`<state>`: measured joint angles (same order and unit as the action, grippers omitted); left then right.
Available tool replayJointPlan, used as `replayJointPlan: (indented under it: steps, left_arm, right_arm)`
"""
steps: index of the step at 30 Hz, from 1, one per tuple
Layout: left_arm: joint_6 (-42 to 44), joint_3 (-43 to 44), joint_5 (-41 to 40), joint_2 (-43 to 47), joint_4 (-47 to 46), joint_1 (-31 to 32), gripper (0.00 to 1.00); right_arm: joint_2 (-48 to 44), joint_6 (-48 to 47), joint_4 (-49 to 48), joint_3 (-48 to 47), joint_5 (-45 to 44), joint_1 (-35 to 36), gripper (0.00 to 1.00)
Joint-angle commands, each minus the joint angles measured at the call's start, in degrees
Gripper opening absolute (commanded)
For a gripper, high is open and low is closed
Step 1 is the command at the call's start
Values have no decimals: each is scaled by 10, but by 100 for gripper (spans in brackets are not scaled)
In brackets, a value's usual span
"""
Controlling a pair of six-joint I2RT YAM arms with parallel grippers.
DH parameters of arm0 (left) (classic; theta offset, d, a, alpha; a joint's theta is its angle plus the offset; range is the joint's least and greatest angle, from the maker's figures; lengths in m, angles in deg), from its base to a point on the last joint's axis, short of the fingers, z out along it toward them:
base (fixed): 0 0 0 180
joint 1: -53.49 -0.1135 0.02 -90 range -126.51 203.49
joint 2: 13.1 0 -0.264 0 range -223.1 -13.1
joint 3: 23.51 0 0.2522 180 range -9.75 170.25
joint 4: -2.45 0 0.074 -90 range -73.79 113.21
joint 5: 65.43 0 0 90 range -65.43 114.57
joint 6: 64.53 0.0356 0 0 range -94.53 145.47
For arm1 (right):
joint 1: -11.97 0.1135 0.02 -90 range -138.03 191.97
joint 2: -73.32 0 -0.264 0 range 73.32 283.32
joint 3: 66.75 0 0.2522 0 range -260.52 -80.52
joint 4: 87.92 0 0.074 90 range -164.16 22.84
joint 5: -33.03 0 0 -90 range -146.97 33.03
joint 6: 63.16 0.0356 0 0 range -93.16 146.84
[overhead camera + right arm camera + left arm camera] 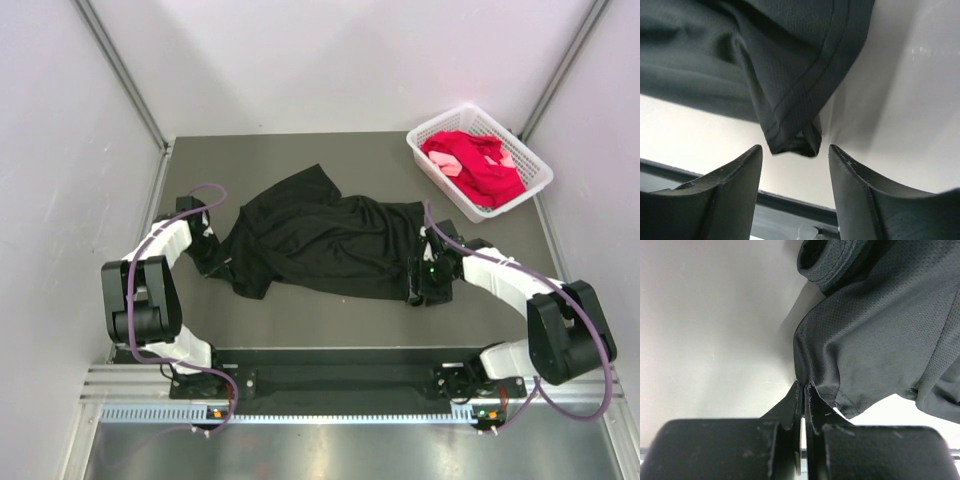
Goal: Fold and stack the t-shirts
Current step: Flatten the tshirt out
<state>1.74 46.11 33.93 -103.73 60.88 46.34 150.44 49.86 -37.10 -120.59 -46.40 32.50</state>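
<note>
A large black t-shirt (320, 238) lies crumpled across the middle of the table. My left gripper (213, 266) is at its left edge. In the left wrist view the jaws (805, 386) are shut on a fold of the black t-shirt (880, 325). My right gripper (416, 295) is at the shirt's right front corner. In the right wrist view it (795, 149) is open, and the hemmed corner of the black t-shirt (792, 135) hangs between the fingertips without touching them. A red t-shirt (478, 165) and a pale pink one (447, 166) lie in the basket.
The white lattice basket (432, 148) stands at the back right corner of the table. Grey walls close in the left, right and back. The metal rail (340, 380) with the arm bases runs along the near edge.
</note>
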Motion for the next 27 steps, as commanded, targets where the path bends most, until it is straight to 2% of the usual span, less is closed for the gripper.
replayJointPlan:
  steps: [1, 4, 7, 8, 10, 11, 13, 14, 19, 23, 27]
  left_arm:
    - [-4, 17, 9, 22, 4, 3, 0]
    - [-5, 20, 9, 26, 5, 3, 0]
    - [-7, 19, 11, 29, 6, 2, 0]
    - [-7, 18, 12, 31, 7, 3, 0]
    - [-9, 16, 14, 34, 6, 3, 0]
    - [-9, 16, 14, 36, 7, 3, 0]
    - [-9, 18, 13, 41, 10, 3, 0]
    - [-9, 20, 11, 43, 12, 3, 0]
    - [-16, 32, -3, 65, 23, 3, 0]
    - [-18, 51, -50, 85, 44, 3, 0]
    - [-5, 51, -87, 102, 62, 2, 0]
  right_arm:
    - [12, 17, -36, -17, -10, 7, 55]
    - [19, 39, -45, -14, -13, 8, 49]
    - [21, 59, -31, -18, -30, 8, 33]
    - [15, 62, -26, -18, -42, 9, 24]
    - [12, 62, -9, -22, -46, 8, 19]
    - [7, 63, -3, -24, -46, 8, 12]
    - [-10, 65, 12, -27, -49, 8, 6]
    - [-17, 65, 25, -34, -56, 6, 0]
    - [-46, 31, 85, -76, -59, -28, 0]
    - [-56, -11, 125, -124, 12, -96, 0]
    - [-11, -51, 151, -143, 103, -122, 0]
